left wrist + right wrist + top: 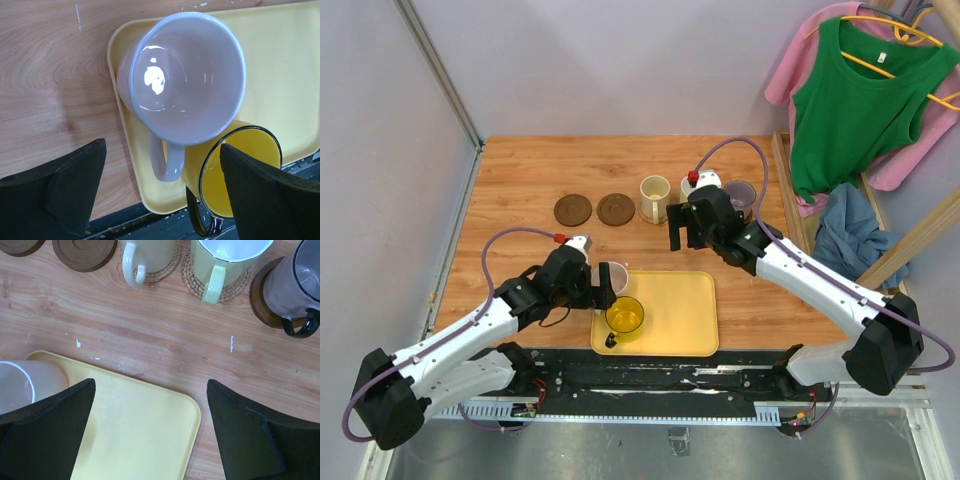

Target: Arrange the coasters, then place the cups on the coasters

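The left end effector (162,150) is hovering wide open and empty. The translucent pink cup (187,75) is sitting just ahead of it on a corner of the yellow tray (280,60), handle pointing back toward it. The right end effector (151,385), likewise open and empty, is hanging farther away.

My top camera sits above and behind my arm bases and looks down and forward over the whole table (520,170) from well back. My left wrist camera looks almost straight down from very near, past my left gripper (162,146), onto one end of the tray (280,65) and the pink cup (185,75). My right wrist camera hangs higher, past my right gripper (151,384), with the table's far side at the top. Both wrist views share that tray end and pink cup; the top view holds everything.
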Controlling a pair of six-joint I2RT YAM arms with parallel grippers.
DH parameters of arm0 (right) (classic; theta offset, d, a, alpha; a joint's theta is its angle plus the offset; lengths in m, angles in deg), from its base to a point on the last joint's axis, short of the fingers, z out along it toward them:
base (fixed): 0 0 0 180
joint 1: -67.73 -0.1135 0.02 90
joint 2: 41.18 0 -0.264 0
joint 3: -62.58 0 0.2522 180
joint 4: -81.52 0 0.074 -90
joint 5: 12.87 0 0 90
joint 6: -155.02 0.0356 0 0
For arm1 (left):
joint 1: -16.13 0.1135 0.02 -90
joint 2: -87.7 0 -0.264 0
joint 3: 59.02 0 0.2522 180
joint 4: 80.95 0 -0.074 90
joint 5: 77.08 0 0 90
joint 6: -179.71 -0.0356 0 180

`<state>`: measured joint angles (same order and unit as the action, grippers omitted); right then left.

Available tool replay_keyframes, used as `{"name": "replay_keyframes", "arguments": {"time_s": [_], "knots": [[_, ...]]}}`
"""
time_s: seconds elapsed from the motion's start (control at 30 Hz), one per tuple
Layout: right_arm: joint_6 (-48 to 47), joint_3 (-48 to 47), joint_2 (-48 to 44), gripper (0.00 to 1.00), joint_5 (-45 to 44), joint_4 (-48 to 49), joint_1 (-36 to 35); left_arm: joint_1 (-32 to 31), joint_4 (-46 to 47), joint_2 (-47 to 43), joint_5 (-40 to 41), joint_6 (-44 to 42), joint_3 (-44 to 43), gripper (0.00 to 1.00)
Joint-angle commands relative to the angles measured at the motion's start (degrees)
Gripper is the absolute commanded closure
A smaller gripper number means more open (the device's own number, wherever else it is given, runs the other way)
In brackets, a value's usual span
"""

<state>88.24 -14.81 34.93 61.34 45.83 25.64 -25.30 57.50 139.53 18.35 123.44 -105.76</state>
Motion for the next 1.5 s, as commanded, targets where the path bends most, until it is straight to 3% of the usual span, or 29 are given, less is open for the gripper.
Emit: {"name": "replay_keyframes", "arguments": {"time_s": [0.0, 0.3, 0.53, 0.8, 1.03, 1.47], "knots": [[-0.4, -0.3, 1.2, 0.06, 1.0, 1.3, 1.0, -0.6, -0.3, 0.7, 2.7, 1.3, 0.7, 0.00], [0.0, -0.5, 2.3, 0.06, 2.8, 1.5, 1.0, -0.8, 0.7, 1.2, 3.2, 2.6, 2.0, 0.00], [0.3, -0.3, 2.6, 0.09, 3.9, 1.7, 1.0, -0.8, 4.8, -4.5, 0.6, 3.0, 2.7, 0.00], [0.5, -0.1, 3.1, 0.10, 4.9, 1.6, 1.0, -0.8, -0.5, -8.5, 6.0, 5.0, 0.6, 0.00], [0.7, -0.1, 3.4, 0.11, 6.0, 1.6, 1.0, -0.9, -5.2, -7.1, 9.3, 7.0, -0.2, 0.09], [1.4, -0.5, 4.7, 0.11, 7.3, 1.5, 1.0, -3.1, -6.1, -2.9, 9.6, 8.6, -0.4, 0.10]]}}
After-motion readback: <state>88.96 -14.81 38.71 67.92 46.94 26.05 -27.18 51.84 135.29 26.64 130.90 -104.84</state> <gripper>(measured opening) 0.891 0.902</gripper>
